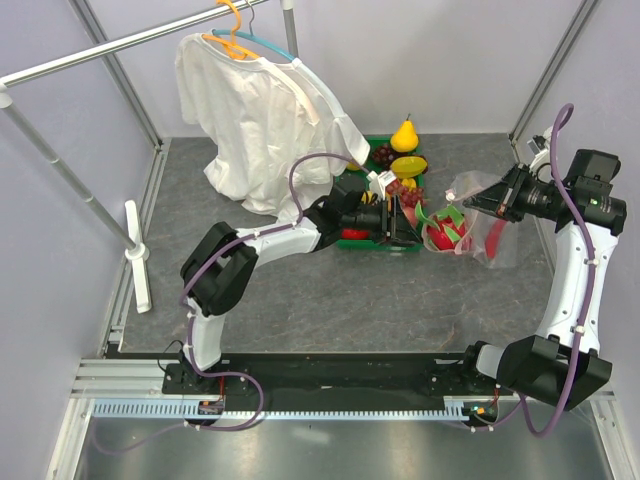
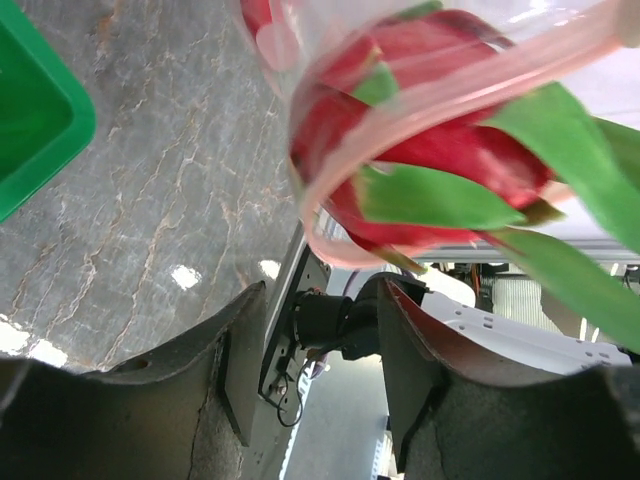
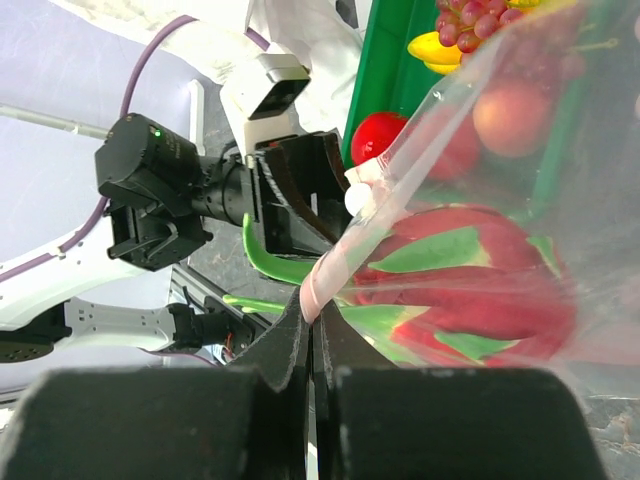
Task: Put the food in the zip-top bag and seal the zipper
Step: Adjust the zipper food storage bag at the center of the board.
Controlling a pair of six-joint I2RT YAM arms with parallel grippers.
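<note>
Right pincer (image 3: 312, 325) clenched on zipper (image 3: 345, 245), lifting it so the zip-top bag (image 1: 497, 238) mouth faces the left arm. Left pincer (image 2: 320, 290) released, at the mouth. Dragon fruit (image 2: 420, 140) partway in, tips protruding, right of green tray (image 2: 40, 110).

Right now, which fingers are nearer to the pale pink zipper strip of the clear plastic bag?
Right: the right fingers pinch the pale pink zipper strip; the left fingers stand open just short of it.

Green tray (image 1: 400, 248) on grey counter (image 1: 330, 295), holding yellow pear (image 1: 404, 135) and dark grapes (image 1: 384, 155). White shirt (image 1: 255, 120) on orange hanger (image 1: 232, 40)
</note>
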